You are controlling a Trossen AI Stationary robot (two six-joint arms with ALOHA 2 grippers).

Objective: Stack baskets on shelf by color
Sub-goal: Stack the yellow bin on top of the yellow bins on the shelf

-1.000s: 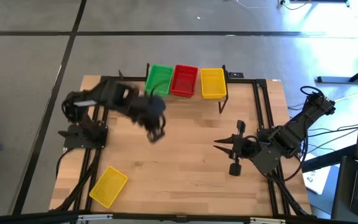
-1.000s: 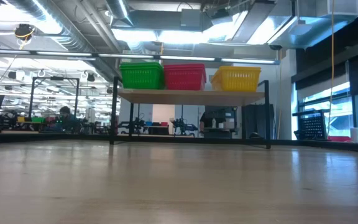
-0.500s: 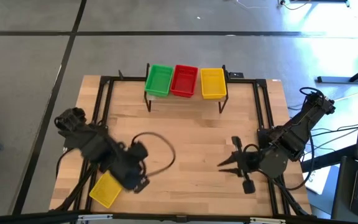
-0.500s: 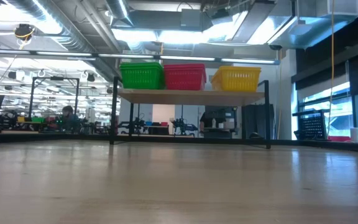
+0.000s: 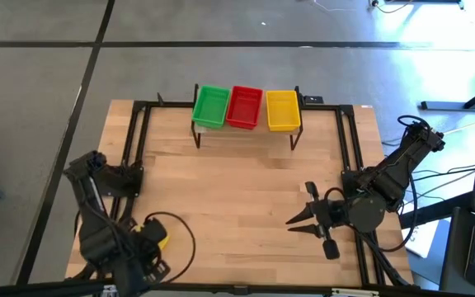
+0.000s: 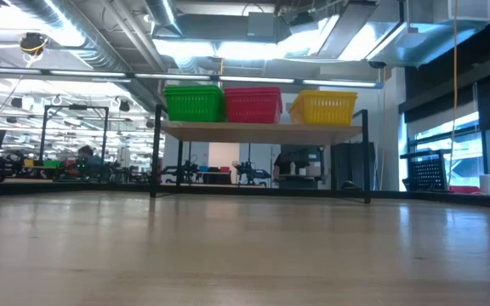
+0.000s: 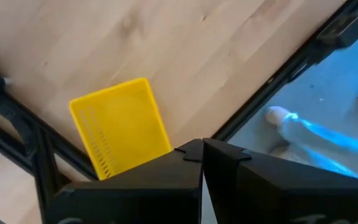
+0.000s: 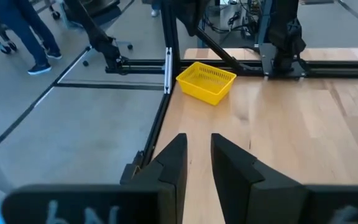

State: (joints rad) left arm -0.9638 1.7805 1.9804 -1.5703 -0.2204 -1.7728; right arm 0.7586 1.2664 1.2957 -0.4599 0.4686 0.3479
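Observation:
On the shelf (image 6: 262, 129) at the far edge stand green baskets (image 5: 212, 106), red baskets (image 5: 244, 106) and yellow baskets (image 5: 282, 109) side by side. One loose yellow basket (image 7: 120, 134) rests on its bottom at the table's near-left corner. It also shows in the right wrist view as the yellow basket (image 8: 206, 81). My left gripper (image 7: 202, 152) hovers above that basket, shut and touching nothing. In the high view the left arm (image 5: 114, 243) covers most of it. My right gripper (image 5: 297, 221) waits open at the table's right side, pointing left.
Black frame rails (image 5: 134, 140) run along the table's left and right sides, and a rail (image 7: 36, 155) passes right beside the loose basket. The table's near-left corner edge (image 7: 272, 87) is close to the left gripper. Bare wood (image 5: 237, 190) lies between the arms.
My left arm has swung from just in front of the shelf across the table to the near-left corner and now stands over the loose yellow basket. My right gripper has shifted slightly toward the near edge. The baskets have stayed where they were.

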